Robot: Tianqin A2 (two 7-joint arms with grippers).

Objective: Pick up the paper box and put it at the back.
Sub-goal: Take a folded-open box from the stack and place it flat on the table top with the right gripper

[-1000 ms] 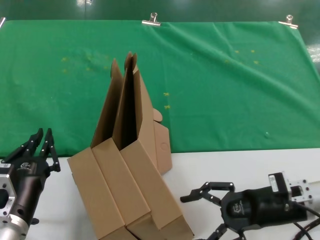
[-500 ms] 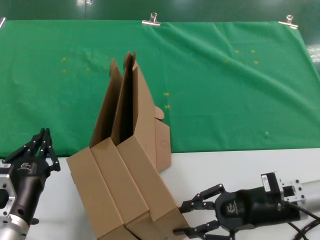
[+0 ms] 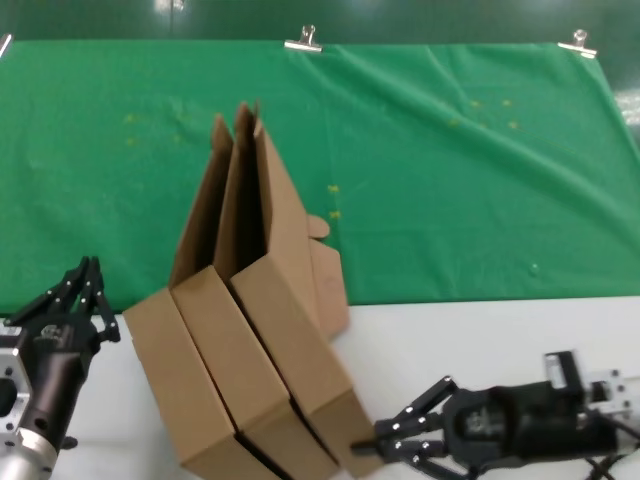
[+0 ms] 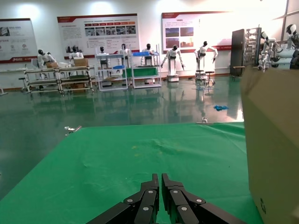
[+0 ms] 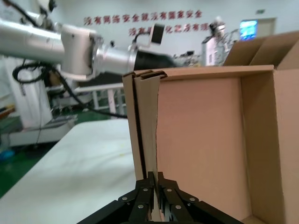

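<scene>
Back (image 3: pixel 480 180): green cloth, far half of white surface (image 3: pixel 500 340). Paper box (image 3: pixel 300 395) stands on edge at cloth's near border, rightmost of three boxes. Right gripper (image 3: pixel 372 448) clenched on its near corner wall (grasp step, judged). Left gripper (image 3: pixel 78 285) closed, empty, left of boxes. Next: lift clear, carry onto cloth.

Three brown boxes (image 3: pixel 250 370) stand packed side by side, lids raised, on one white bench (image 3: pixel 480 340). One green cloth (image 3: pixel 450 180) lies behind them, with three silver clips (image 3: pixel 303 41) visible on its far edge. Two end effectors: left (image 3: pixel 75 295) and right (image 3: pixel 405 440).
</scene>
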